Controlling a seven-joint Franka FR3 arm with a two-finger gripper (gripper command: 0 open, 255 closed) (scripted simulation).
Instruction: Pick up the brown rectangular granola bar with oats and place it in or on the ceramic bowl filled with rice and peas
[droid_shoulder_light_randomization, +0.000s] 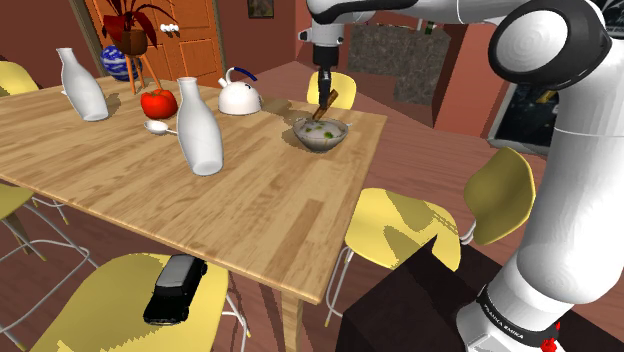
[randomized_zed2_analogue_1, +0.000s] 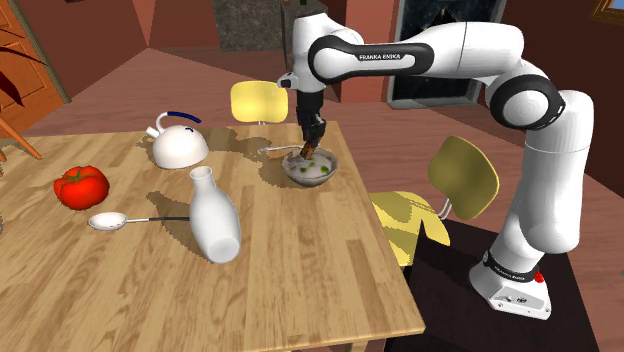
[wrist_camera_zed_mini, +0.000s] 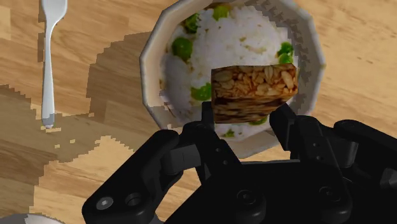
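Granola bar (wrist_camera_zed_mini: 254, 89), pinched between the gripper's (wrist_camera_zed_mini: 245, 118) closed-in fingers, hangs just over the rice-and-peas bowl (wrist_camera_zed_mini: 151, 70) near the table's (droid_shoulder_light_randomization: 250, 200) far right edge in the shoulder view; placing seems in hand, needing a short descent, then release.

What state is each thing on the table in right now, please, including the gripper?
gripper, shut on the granola bar.
granola bar, held over the bowl.
bowl, upright, full of rice and peas.
spoon, lying flat beside the nearer white bottle.
kettle, upright.
nearer white bottle, upright.
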